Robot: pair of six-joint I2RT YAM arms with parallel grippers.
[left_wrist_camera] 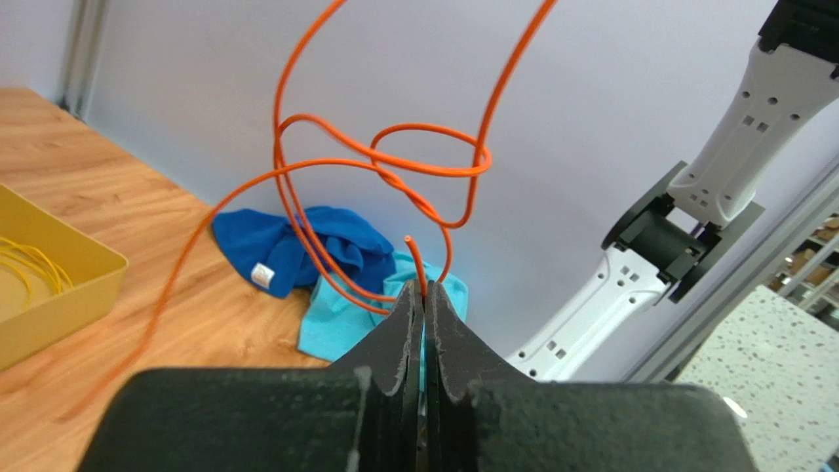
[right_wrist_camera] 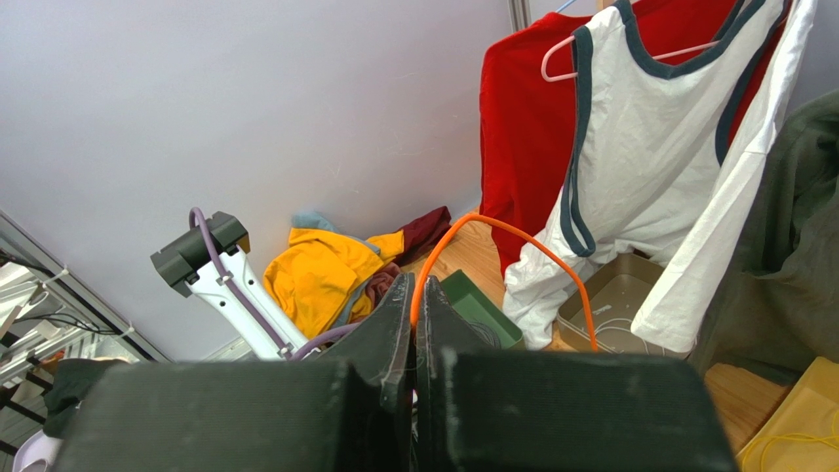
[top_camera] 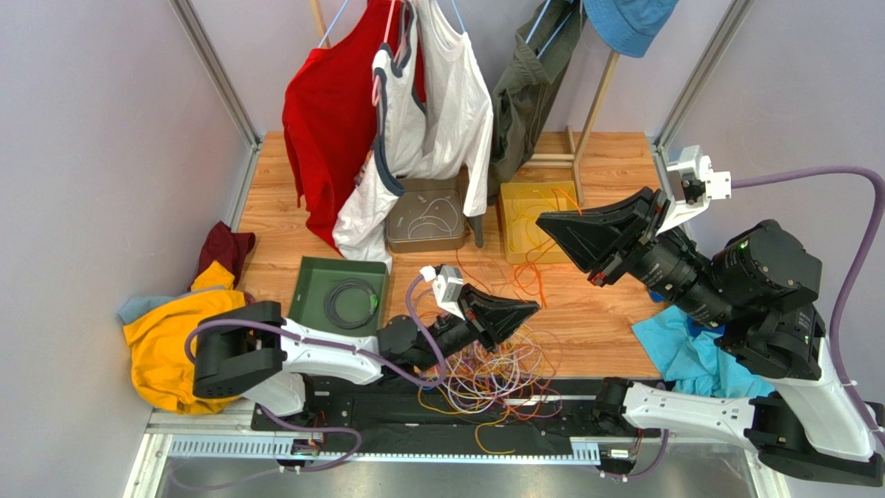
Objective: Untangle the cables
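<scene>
The cables [top_camera: 488, 379] lie in a loose snarl of orange, purple, white and red wires on the table's near edge between the arm bases. My left gripper [top_camera: 533, 307] is shut on an orange cable [left_wrist_camera: 433, 162], which loops into a loose knot above the fingertips in the left wrist view; the gripper tip [left_wrist_camera: 424, 287] pinches it near a free end. My right gripper [top_camera: 542, 220] is raised above the table and is shut on the same colour of orange cable [right_wrist_camera: 512, 231], which arcs out from its tip [right_wrist_camera: 414, 285].
A green tray [top_camera: 343, 263] holds a black cable, a grey tray [top_camera: 426, 247] holds white ones and a yellow tray [top_camera: 519, 197] holds yellow ones. Shirts [top_camera: 416, 93] hang at the back. Yellow clothing [top_camera: 171, 332] lies left, blue cloths [top_camera: 686, 353] right.
</scene>
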